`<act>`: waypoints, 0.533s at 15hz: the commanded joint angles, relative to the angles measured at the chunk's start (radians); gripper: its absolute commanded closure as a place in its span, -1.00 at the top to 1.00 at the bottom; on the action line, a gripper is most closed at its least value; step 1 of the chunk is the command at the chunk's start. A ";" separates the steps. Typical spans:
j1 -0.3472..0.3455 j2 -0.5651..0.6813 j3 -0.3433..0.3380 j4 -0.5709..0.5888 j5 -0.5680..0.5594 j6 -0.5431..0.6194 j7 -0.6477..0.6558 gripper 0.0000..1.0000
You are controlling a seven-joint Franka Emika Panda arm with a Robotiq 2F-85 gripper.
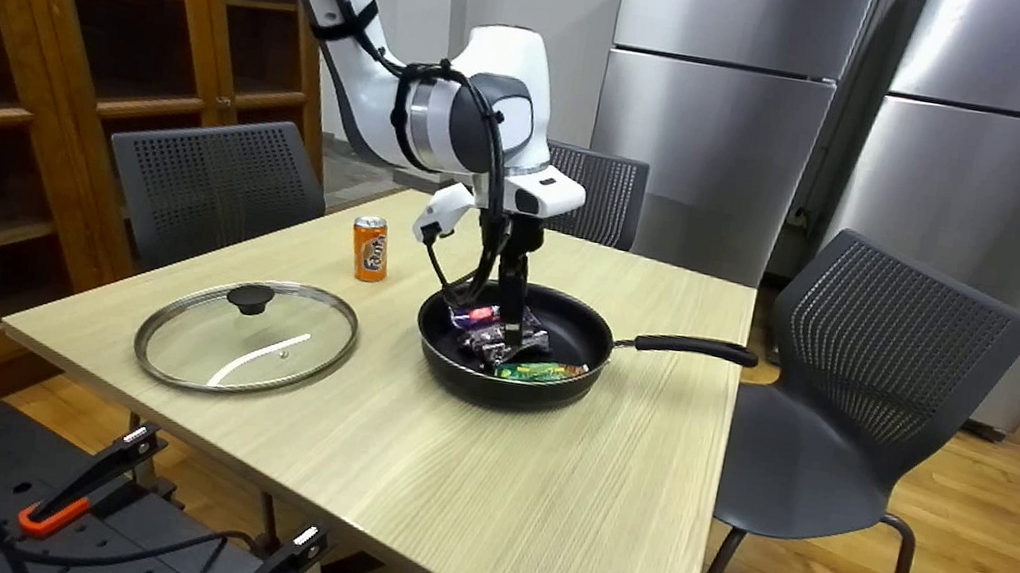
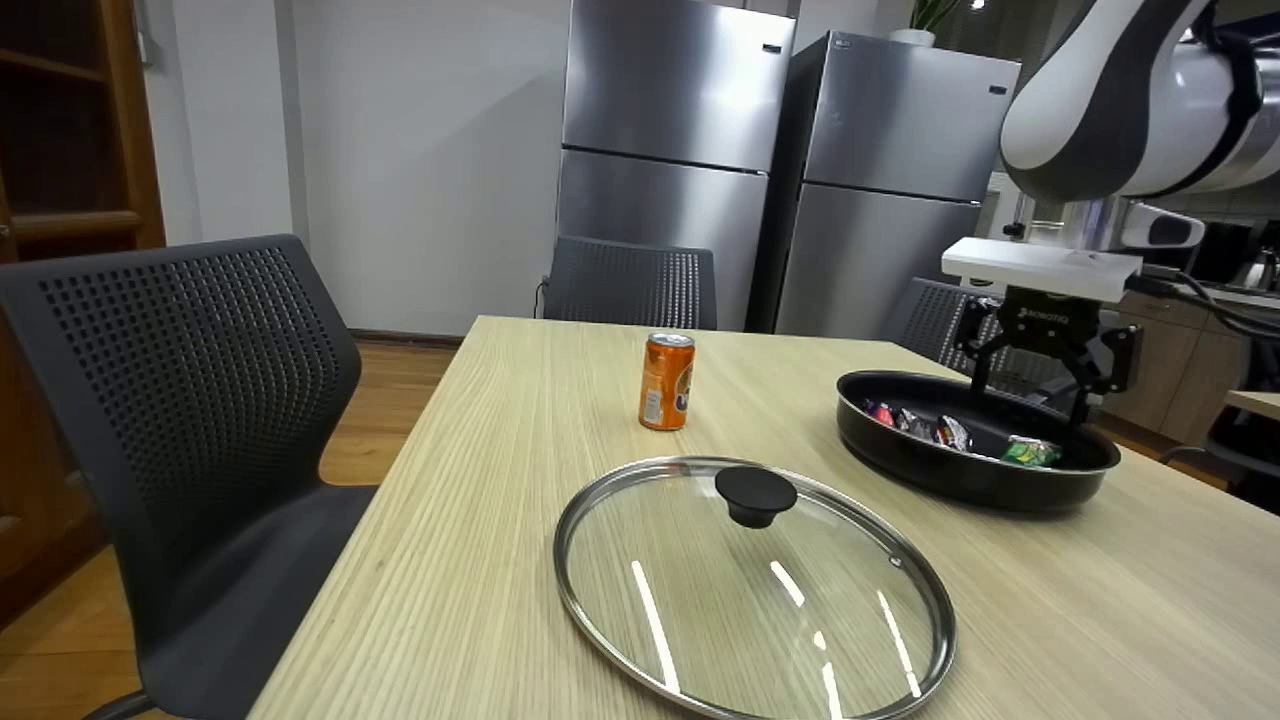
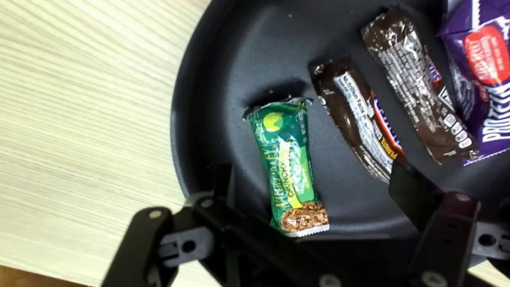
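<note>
In an exterior view: glass lid [image 1: 247, 340] at 9 o'clock of the frying pan [image 1: 494, 390], tabletop [image 1: 388, 339] between rims; Fanta can [image 1: 371, 249] at 10; handle [image 1: 693, 347] at 3, by the tabletop's edge. Wrist view, in pan: Nature Valley Crunchy granola bar [image 3: 285, 167]; "Nutrition Facts" wrapper [image 3: 354, 119], "PROTEIN" packet [image 3: 488, 85] toward its 2 o'clock. Gripper [image 3: 312, 177] wide, fingers [image 3: 411, 193] flanking the bar, contact unclear.

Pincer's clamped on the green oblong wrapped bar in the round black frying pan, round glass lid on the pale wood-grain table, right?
No, the pincer isn't clamped on the green bar: the wrist view shows its jaws open, with gaps either side of it. The bar does lie in the black pan, and the glass lid is on the table.
</note>
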State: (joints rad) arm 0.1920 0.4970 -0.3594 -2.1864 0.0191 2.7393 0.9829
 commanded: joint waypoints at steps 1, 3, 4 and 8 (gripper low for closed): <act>-0.017 -0.118 0.052 -0.094 -0.018 0.008 -0.032 1.00; -0.015 -0.148 0.072 -0.118 -0.025 0.008 -0.034 1.00; -0.011 -0.161 0.081 -0.128 -0.031 0.006 -0.029 1.00; 0.009 -0.193 0.117 -0.164 -0.063 0.005 -0.012 1.00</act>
State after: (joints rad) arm 0.1984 0.3655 -0.2723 -2.2924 -0.0081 2.7393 0.9709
